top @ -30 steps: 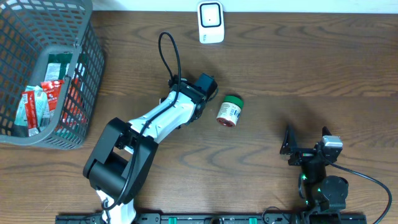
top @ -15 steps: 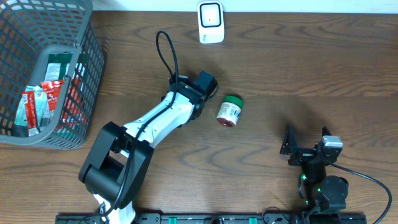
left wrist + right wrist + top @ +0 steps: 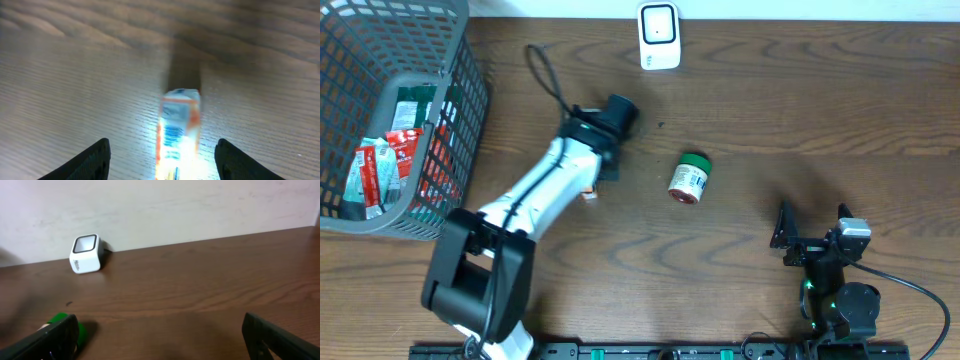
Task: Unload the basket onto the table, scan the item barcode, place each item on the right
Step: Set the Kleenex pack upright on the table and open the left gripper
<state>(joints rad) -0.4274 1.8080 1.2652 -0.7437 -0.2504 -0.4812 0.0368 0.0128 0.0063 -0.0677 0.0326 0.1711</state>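
A small white and orange packet with a blue barcode lies flat on the wooden table, brightly lit. It lies below the fingers of my left gripper, which is open, with a gap on each side of the packet. From overhead only an orange corner of the packet shows beside the left arm. The white scanner stands at the table's far edge, also in the right wrist view as the scanner. My right gripper rests open and empty near the front right.
A green-lidded jar lies on its side mid-table; in the right wrist view the jar peeks from behind the left finger. A grey wire basket holding several packets stands at the far left.
My left arm has swung left and away from the jar, and its jaws have opened partway. The right arm and the jar have not moved.
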